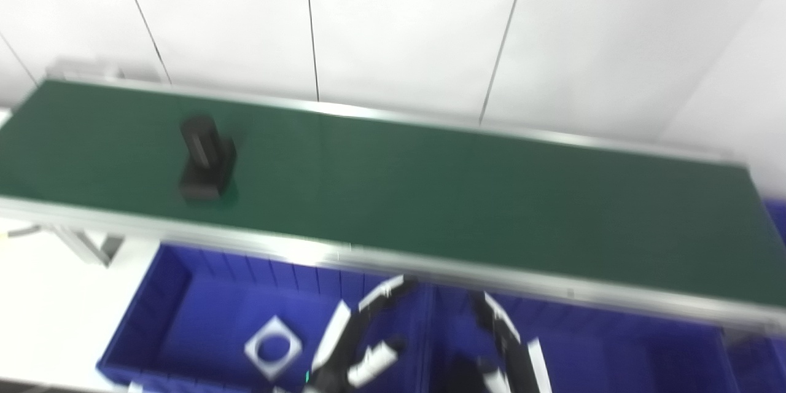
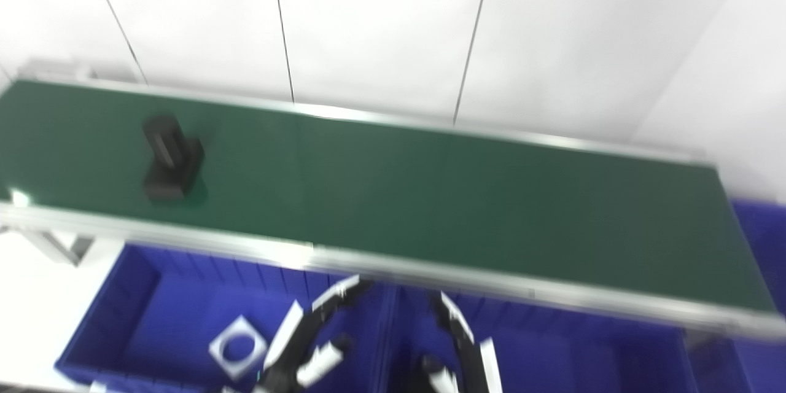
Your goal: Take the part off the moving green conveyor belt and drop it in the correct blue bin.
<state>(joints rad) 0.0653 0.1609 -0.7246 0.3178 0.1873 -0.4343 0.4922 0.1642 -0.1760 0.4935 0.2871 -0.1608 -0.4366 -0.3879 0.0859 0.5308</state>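
1. Fingers first: the left hand (image 1: pixel 356 344) shows its fingers (image 1: pixel 381 295) spread and curved, pinching nothing. The right hand (image 1: pixel 503 350) likewise has its fingers (image 1: pixel 497 313) apart and empty. Both hover low, on the near side of the conveyor belt (image 1: pixel 430 196), over the blue bins.

2. The black part (image 1: pixel 206 159) stands on the conveyor belt near its left end, towards the near edge and well apart from both hands. Its top looks like a cylinder on a blockier base, though blur hides the detail.

3. Risk of mistiming: the belt moves, so a reach aimed at where the part stands now would likely close on bare belt. I cannot tell the direction of travel from these views.

4. Risk of toppling: the part looks tall for its base, so a finger clipping its top could knock it over or push it off the near rail (image 1: pixel 344 252).

5. Risk of a wrong drop: the left bin (image 1: pixel 153 313), just below the belt's near edge, holds a white square frame (image 1: pixel 273 347); the right bin (image 1: pixel 614 350) sits beside it. Which one suits the black part is not evident.

6. The views are smeared, so the aim could suffer.
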